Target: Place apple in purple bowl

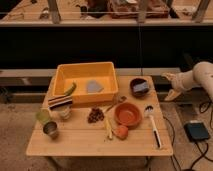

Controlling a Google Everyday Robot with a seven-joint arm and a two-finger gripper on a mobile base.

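Note:
The apple [121, 131] is a small orange-red fruit on the wooden table [75, 142], just in front of the larger orange-red bowl [128, 114]. The purple bowl [139, 87] stands at the table's back right with a bluish-grey item inside. My gripper [171, 86] hangs off the table's right edge, to the right of the purple bowl, at the end of the white arm [200, 76]. It holds nothing that I can see and is well away from the apple.
A yellow tray [62, 75] at the back holds a green item and a grey item. Dark grapes [95, 115], a yellow stick [108, 129], a white-handled utensil [152, 125], two cups [46, 122] and a striped item [60, 101] lie on the table. A black box [196, 131] sits on the floor at right.

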